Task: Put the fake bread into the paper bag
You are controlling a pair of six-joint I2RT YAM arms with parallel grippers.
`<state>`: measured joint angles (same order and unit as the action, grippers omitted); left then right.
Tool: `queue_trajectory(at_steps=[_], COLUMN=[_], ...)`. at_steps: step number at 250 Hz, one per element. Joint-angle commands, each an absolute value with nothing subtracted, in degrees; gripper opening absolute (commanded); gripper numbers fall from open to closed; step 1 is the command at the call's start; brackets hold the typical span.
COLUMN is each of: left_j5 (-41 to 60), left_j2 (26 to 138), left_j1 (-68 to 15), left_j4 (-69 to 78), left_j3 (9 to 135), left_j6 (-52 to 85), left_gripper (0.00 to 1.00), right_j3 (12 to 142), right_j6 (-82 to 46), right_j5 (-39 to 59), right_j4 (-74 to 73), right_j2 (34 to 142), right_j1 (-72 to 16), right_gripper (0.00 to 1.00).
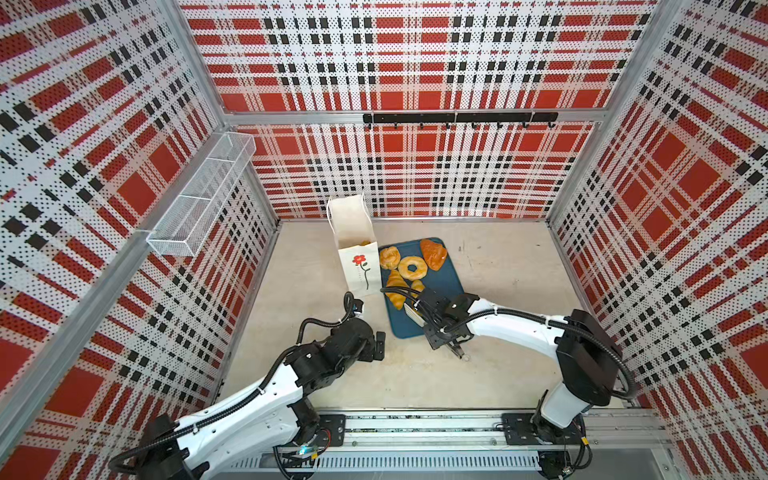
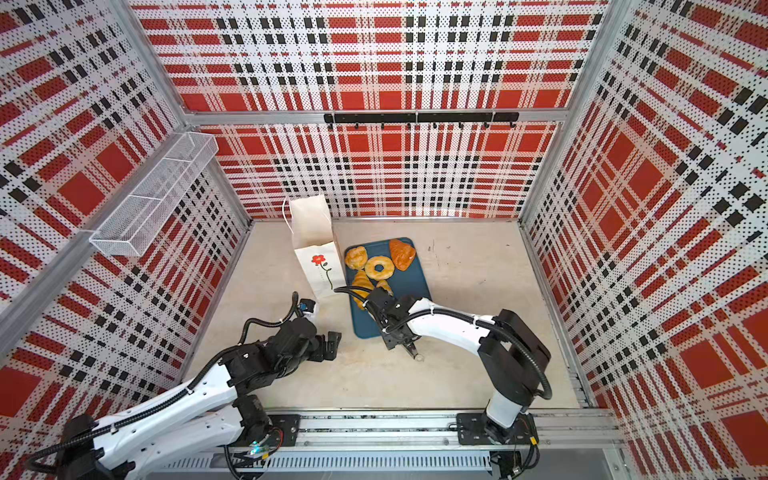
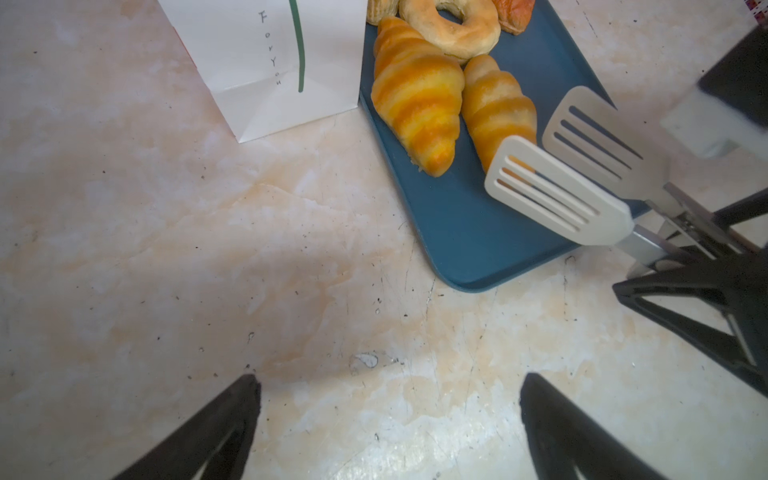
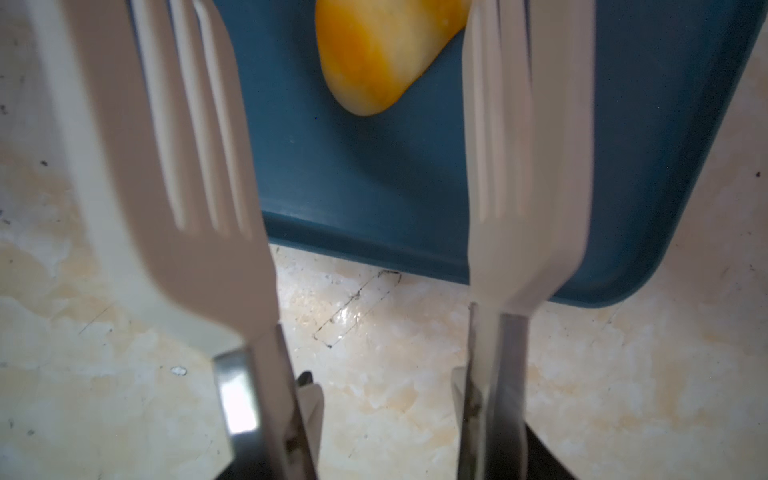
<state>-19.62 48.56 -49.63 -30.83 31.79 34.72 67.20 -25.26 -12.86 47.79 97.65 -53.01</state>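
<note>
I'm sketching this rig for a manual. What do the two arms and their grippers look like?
Each arm, left arm and right arm, has white shell links between black joint housings. A black ribbed cable runs along each, held by white ties. The left gripper and right gripper are black, with tapering open-frame fingers. No markings are readable.

fake bread [image 1: 365, 243] inside paper bag [image 1: 358, 270] mostly hidden, tongs [image 4: 178, 166] blurred up close, doughnut [image 3: 453, 29] cut by edge
</note>
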Motion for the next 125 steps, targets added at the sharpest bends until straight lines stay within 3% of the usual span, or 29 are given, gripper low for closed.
queue_trajectory(at_steps=[1, 125], left_j5=[-21.4, -22.3], left_j2=[48.7, 46.6], left_j1=[-50.5, -52.3], left_j4=[-29.6, -30.5], left_j3=[32.1, 31.7], left_j6=[35.8, 36.8], left_gripper=[0.99, 0.99], right_j3=[69.9, 70.1], right_j6=[-28.0, -27.3], right_j5=[-16.8, -21.5], right_j4=[49.2, 54.3], right_j2=[99.4, 102.7], right_j1=[-53.2, -51.7], right_gripper=[0.58, 0.55])
